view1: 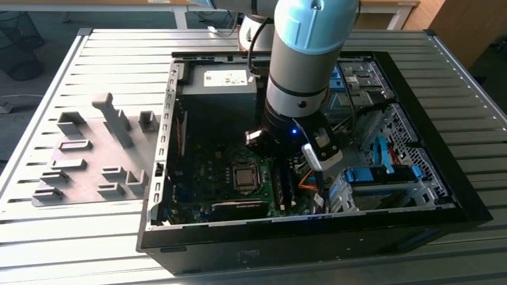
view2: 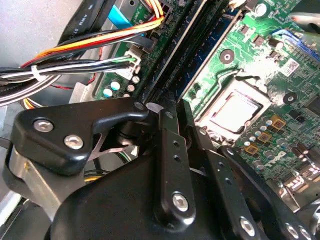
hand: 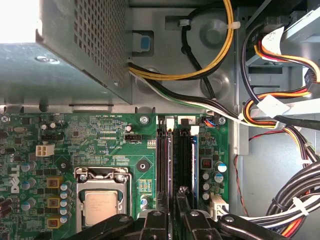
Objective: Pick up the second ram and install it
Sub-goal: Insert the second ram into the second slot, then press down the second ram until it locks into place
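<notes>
Inside the open computer case [view1: 443, 196], the second ram [hand: 183, 165] is edge-on between the part-open gripper [hand: 175, 212] fingers, seated in its motherboard [hand: 100, 145] slot.

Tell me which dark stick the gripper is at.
The second ram, the stick nearer the CPU socket, beside the blue slot; the gripper lines up with its end. The other stick lies farther from the socket.
</notes>
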Controlling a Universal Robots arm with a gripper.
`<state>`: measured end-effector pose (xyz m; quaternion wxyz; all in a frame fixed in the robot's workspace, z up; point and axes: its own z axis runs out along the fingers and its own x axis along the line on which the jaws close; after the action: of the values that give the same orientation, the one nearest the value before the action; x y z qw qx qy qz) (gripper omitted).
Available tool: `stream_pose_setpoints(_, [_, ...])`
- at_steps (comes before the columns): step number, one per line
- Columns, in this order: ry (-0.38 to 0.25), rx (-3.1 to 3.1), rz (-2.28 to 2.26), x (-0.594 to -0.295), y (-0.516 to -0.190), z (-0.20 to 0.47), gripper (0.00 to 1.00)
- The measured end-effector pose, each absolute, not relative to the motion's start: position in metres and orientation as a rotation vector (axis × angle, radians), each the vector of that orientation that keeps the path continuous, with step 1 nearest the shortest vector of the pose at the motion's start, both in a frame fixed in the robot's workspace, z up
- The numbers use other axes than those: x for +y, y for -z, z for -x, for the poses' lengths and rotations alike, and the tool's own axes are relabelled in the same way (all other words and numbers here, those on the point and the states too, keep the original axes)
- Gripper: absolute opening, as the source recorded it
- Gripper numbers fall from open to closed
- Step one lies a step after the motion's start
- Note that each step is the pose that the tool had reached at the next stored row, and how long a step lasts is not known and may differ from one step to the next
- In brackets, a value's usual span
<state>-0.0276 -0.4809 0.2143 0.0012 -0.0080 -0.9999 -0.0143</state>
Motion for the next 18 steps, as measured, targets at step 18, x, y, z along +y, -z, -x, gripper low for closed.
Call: stream_pose_setpoints(18, [0.045,-3.137,0.025,-0.481,-0.236,0.027,0.11])
